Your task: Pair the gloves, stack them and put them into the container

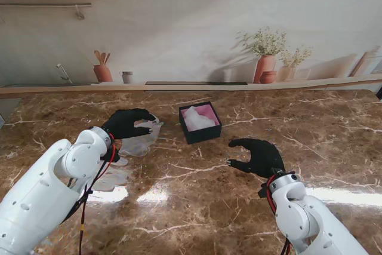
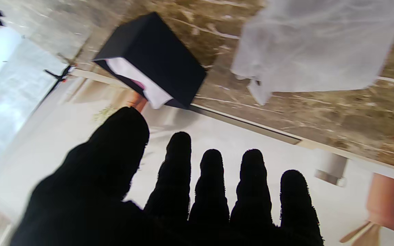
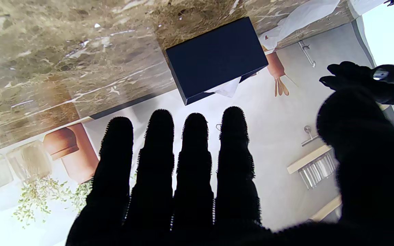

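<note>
On the marble table, translucent white gloves under the empty, spread-fingered left robot hand

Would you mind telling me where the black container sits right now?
In the stand's view the black container sits near the table's middle, farther from me than both hands, with the left hand and translucent gloves to its left.

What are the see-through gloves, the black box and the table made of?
The gloves look like thin, cloudy clear plastic film: crinkly and limp. The black box looks like matte cardboard, with flat sides and sharp edges, though stiff plastic is possible. The table looks like polished brown marble with white veins and shiny glare; it could be a printed look-alike.
</note>
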